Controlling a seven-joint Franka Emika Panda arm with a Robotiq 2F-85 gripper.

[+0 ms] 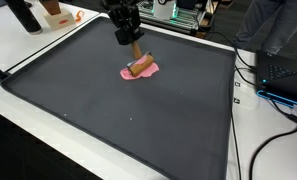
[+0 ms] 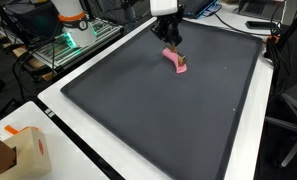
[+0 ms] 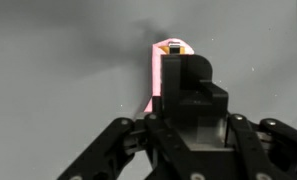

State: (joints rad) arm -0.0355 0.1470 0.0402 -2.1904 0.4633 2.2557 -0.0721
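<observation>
On one mat (image 1: 108, 120) lies one pink item (image 1: 149, 72) beneath one tool (image 1: 132, 48).

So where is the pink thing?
The pink thing lies on the dark mat, toward the top in both exterior views, just below the gripper, by a brown roll.

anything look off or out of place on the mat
Nothing spilled or damaged. A brown piece leans tilted on a pink item on the dark mat, right under the gripper; it is gripped.

Robotics lab, loose cables (image 1: 273, 108), green-lit electronics (image 2: 72, 42), black work mat (image 1: 118, 115)
</observation>
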